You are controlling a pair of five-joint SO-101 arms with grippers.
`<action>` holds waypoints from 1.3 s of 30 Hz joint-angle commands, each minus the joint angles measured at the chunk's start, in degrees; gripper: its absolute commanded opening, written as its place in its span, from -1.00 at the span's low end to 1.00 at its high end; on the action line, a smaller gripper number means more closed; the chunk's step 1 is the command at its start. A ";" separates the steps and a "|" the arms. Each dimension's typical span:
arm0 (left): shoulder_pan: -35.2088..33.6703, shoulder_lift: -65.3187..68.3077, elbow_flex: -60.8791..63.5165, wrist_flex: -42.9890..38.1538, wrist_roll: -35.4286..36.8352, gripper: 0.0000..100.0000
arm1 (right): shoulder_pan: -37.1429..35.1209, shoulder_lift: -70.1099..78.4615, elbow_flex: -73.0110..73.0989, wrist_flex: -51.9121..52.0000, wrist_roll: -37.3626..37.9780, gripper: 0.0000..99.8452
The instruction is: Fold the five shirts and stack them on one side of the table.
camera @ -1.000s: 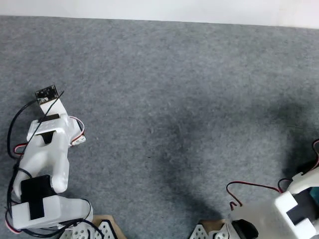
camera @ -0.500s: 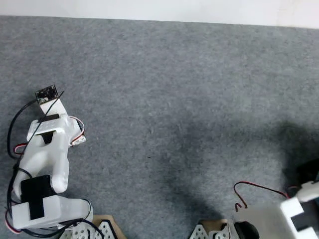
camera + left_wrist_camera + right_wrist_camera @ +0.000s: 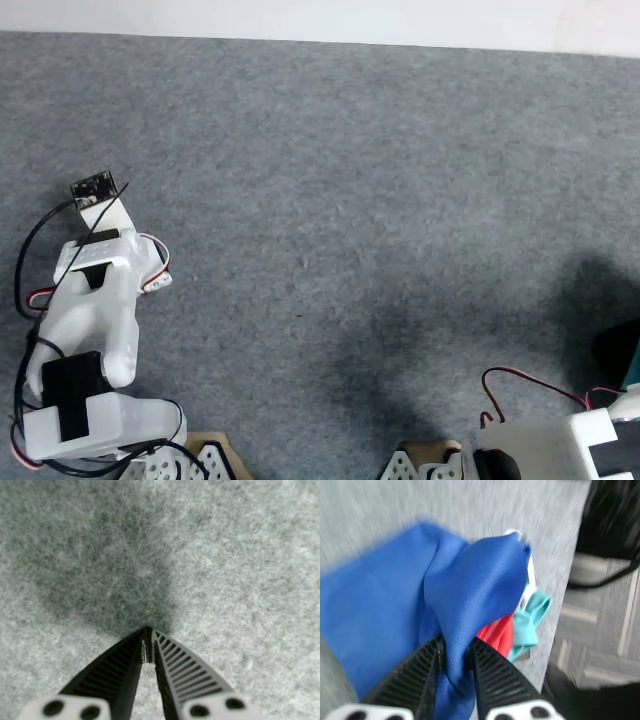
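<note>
In the right wrist view my right gripper (image 3: 454,656) is shut on a fold of a blue shirt (image 3: 385,615), lifted above the grey felt table (image 3: 485,505). A red shirt (image 3: 499,634) and a teal shirt (image 3: 530,622) lie bunched behind the blue one near the table's edge. In the high view the right arm's white body (image 3: 560,450) sits at the lower right corner. My left gripper (image 3: 148,645) is shut with nothing in it, tips just above bare felt. From above, the left arm (image 3: 85,330) rests at the lower left of the table.
Grey felt (image 3: 350,180) covers the whole table in the high view. A white wall strip (image 3: 320,18) runs along the far edge. Beyond the table's side edge, the right wrist view shows floor tiles (image 3: 600,640) and a dark object (image 3: 615,515).
The right arm has swung further out toward the lower right corner of the high view, its shadow following. The left arm has stayed still.
</note>
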 commanded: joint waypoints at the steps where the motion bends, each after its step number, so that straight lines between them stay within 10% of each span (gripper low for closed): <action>1: 1.54 -1.01 0.04 -1.14 -0.53 -0.99 | -2.51 -2.95 13.05 -4.79 8.97 -0.99; 11: 1.54 -1.01 0.04 -1.23 -0.53 -0.99 | -4.88 -2.95 25.36 -11.65 23.82 -0.96; 18: 1.54 -1.01 0.04 -1.23 -0.53 -0.99 | -5.32 -3.03 22.81 -16.22 23.91 -0.49; 34: 2.07 -0.92 -0.13 -1.41 -0.62 -0.99 | -16.40 -2.95 -14.90 4.35 23.74 -0.51; 39: 2.07 -0.92 -0.22 -1.41 -0.62 -0.99 | -19.82 -2.68 -11.47 4.26 18.37 -0.82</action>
